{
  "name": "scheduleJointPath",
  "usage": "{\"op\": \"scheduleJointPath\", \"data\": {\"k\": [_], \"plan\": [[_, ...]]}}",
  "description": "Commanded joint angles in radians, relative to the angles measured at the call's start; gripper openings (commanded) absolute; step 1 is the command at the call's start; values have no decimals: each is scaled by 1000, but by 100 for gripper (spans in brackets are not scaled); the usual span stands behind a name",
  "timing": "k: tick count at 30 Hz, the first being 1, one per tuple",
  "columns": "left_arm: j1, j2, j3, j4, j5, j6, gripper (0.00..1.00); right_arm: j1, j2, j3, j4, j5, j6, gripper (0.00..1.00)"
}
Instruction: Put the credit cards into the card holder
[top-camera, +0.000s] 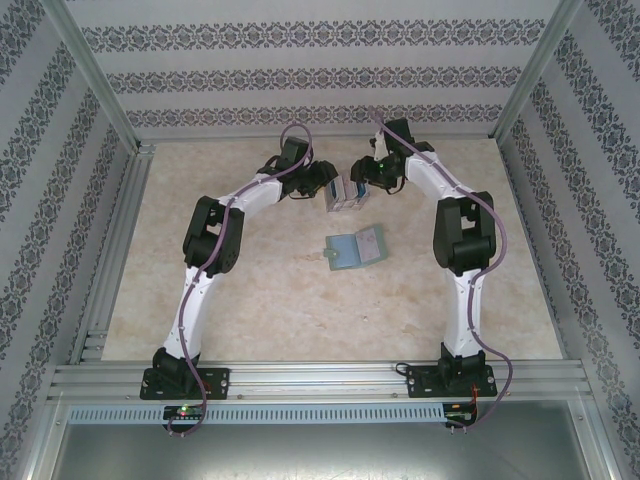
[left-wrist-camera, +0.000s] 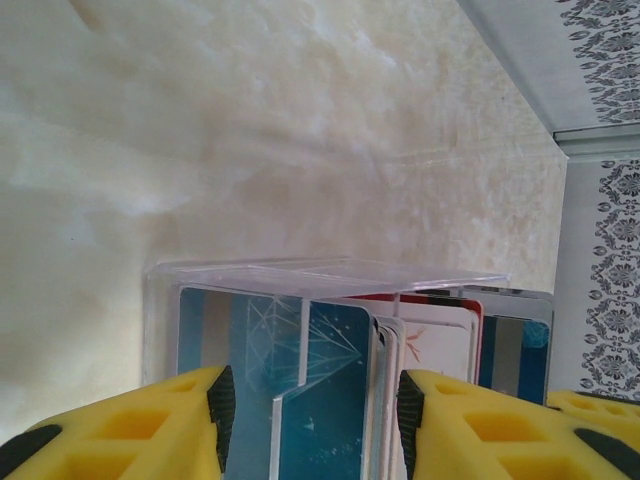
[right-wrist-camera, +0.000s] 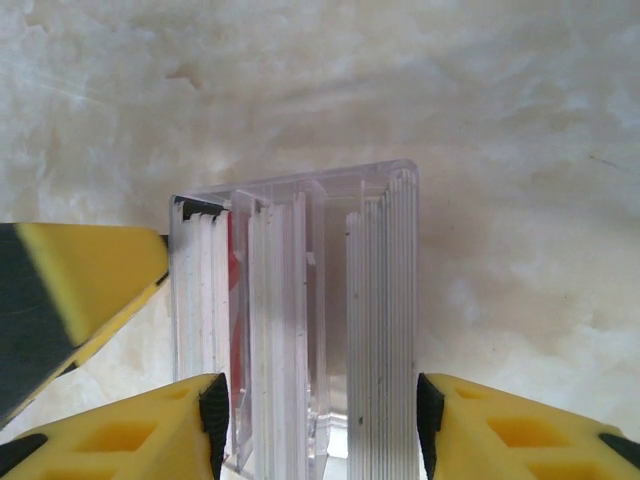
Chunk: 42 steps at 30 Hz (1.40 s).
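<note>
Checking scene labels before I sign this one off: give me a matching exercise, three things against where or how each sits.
1 card holder
2 credit cards
3 clear rack

A between the pads of the right tool
B lying open on the table, apart from both arms
C standing upright in slots

Pairs: 1-B; 2-C; 3-A

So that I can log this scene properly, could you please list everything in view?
cards: several, blue, white and red-edged, inside the clear box
clear box: one, see-through, far middle of the table, between the two grippers
wallet: one, grey-green, lying open on the table, nearer than the box
table: one, pale marbled
walls: patterned white and grey, on three sides
left gripper: one, yellow fingers, astride the cards
right gripper: one, yellow fingers, gripping the clear box
</note>
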Motion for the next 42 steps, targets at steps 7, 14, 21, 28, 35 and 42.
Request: {"op": "scheduleJointPath", "data": {"k": [7, 14, 21, 28, 35, 42], "plan": [[-6, 15, 4, 28, 15, -17, 48, 13, -42, 10, -17, -5, -14, 54], [-5, 13, 5, 33, 15, -18, 48, 13, -46, 6, -9, -27, -6, 53], [-7, 11, 4, 26, 13, -16, 48, 13, -58, 4, -2, -41, 1, 50], [-5, 12, 6, 28, 16, -14, 48, 8, -54, 1, -9, -38, -2, 43], [-6, 11, 6, 28, 15, -15, 48, 5, -56, 3, -7, -47, -1, 33], [-5, 11, 10, 31, 16, -14, 48, 1, -51, 9, -12, -39, -1, 30]]}}
